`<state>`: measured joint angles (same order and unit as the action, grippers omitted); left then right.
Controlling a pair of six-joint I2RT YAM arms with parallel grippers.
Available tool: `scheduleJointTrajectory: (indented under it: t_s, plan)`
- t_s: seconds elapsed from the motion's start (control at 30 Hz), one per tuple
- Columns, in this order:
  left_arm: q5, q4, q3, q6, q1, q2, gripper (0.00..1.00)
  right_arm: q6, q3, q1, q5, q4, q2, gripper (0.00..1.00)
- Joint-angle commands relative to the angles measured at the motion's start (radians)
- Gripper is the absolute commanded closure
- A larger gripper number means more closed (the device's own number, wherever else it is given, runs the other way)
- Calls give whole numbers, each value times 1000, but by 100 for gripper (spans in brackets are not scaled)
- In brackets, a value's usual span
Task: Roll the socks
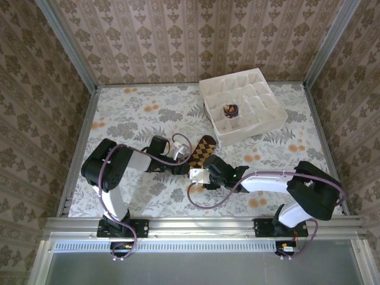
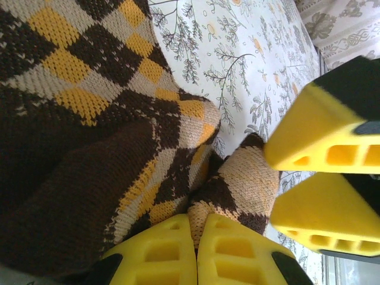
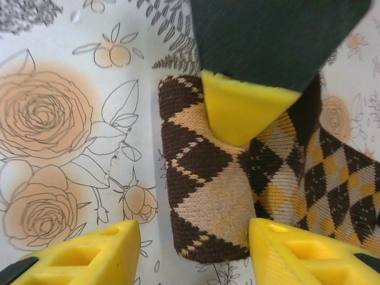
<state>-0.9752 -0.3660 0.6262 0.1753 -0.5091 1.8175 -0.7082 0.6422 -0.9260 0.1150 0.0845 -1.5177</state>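
The brown sock (image 1: 203, 151) lies in the middle of the table (image 1: 136, 119), its near end rolled into a short tube — the left gripper (image 2: 196, 237), fingers closed together, presses on the roll, seemingly to stop it unwinding. The right gripper (image 3: 193, 252) stands astride the tube with its jaws parted, likely poised to grip it.

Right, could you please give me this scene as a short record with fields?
brown sock: lying on the table, one end rolled up
purple sock: balled up in one cell of the white divided box
left gripper: shut, apparently pinching a fold of the brown sock
right gripper: open, one finger on either side of the rolled end
task status: brown sock only partly rolled
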Motion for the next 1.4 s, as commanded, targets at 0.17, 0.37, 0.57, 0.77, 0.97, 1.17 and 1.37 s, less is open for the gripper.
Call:
scheduleJointTrajectory:
  t_s: [0.17, 0.37, 0.57, 0.77, 0.97, 1.17, 1.37]
  plan:
    - [108, 95, -22, 0, 12, 77, 100, -48, 38, -6, 77, 95, -88, 48]
    - [92, 81, -27, 4, 18, 82, 100, -65, 44, -5, 74, 99, -119, 56]
    - [99, -39, -84, 38, 30, 69, 100, -39, 101, -3, 25, -62, -120, 100]
    - [122, -258, -181, 80, 41, 28, 85, 37, 256, 31, -183, -440, -131, 100]
    - [157, -609, -305, 150, 85, -4, 73, 99, 393, 88, -337, -679, -221, 100]
    - [235, -803, -420, 92, 96, -71, 70, 147, 497, 145, -438, -803, -310, 100]
    - [265, -898, -491, -74, 60, -133, 66, 161, 585, 196, -561, -919, -392, 100]
